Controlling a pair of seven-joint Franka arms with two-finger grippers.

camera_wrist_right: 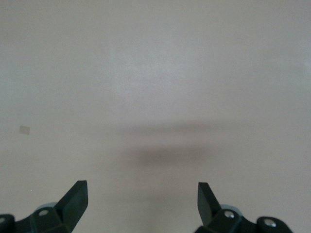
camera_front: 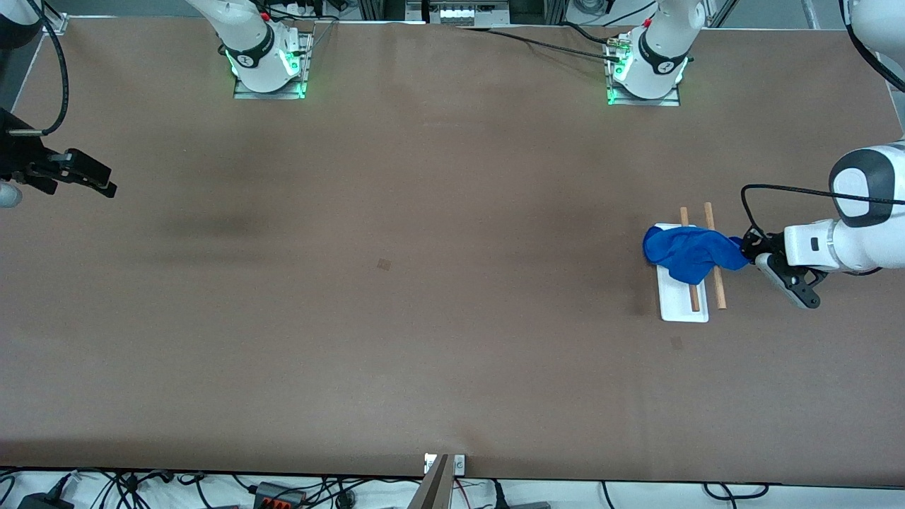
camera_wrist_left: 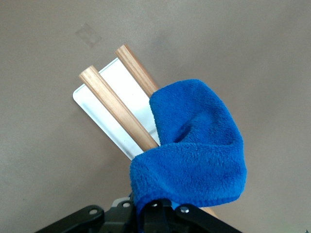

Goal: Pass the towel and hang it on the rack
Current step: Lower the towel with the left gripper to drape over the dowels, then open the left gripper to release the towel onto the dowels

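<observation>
Draping over both rods of the rack [camera_front: 683, 302], which stood near the worktop [camera_front: 424, 318] edge at the left arm's end, the blue towel [camera_front: 689, 253] was pinched by the left tool [camera_front: 744, 247], w/ the right tool [camera_front: 106, 185] waiting wide open over the right arm's end.

Brown table [camera_front: 424, 318], surface matte. Small darker square patch [camera_front: 384, 264] near table centre. Second faint patch [camera_front: 676, 343] toward left arm's end, nearer the front camera. Cables and connectors [camera_front: 276, 493] along near edge.
</observation>
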